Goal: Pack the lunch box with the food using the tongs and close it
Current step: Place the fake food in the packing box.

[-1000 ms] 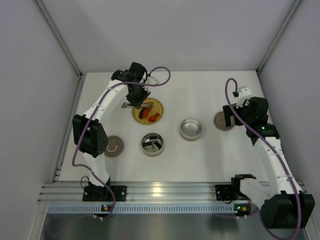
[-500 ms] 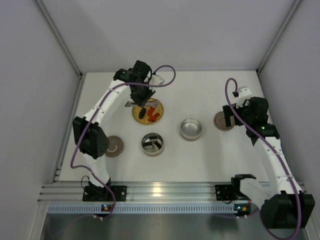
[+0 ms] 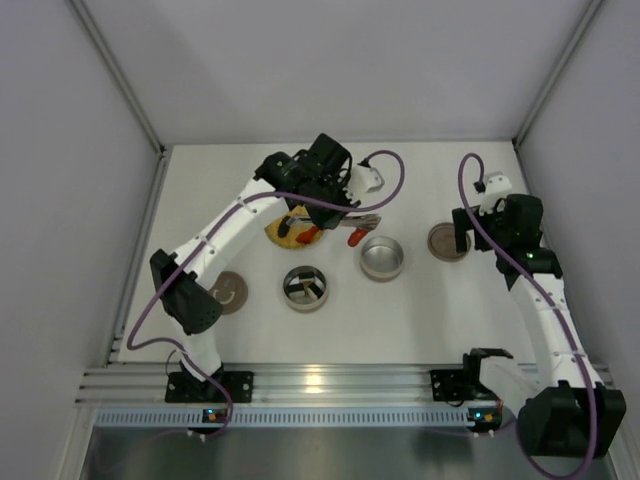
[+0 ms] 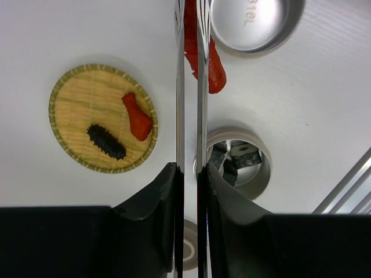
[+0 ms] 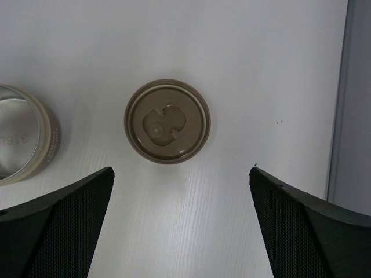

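Observation:
My left gripper (image 4: 190, 171) is shut on the silver tongs (image 4: 179, 87), both arms pressed between its fingers. The tongs pinch a red-orange food piece (image 4: 215, 70) just beside the rim of the empty round steel lunch box tier (image 4: 255, 23). In the top view that piece (image 3: 354, 236) hangs left of this tier (image 3: 382, 257). A second steel tier (image 3: 305, 288) holds dark-wrapped sushi rolls (image 4: 240, 155). The yellow woven plate (image 4: 75, 110) carries another red piece (image 4: 139, 117) and a dark piece (image 4: 106, 142). My right gripper (image 5: 181, 171) stands open above the table, near a brown lid (image 5: 167, 121).
A second brown lid (image 3: 228, 292) lies at the left, near the left arm's base. White walls with metal posts enclose the table. A grey wall strip (image 5: 351, 104) runs along the right edge of the right wrist view.
My left arm has swung right from over the yellow plate, carrying a red piece in the tongs to the empty steel tier. The right arm has barely moved.

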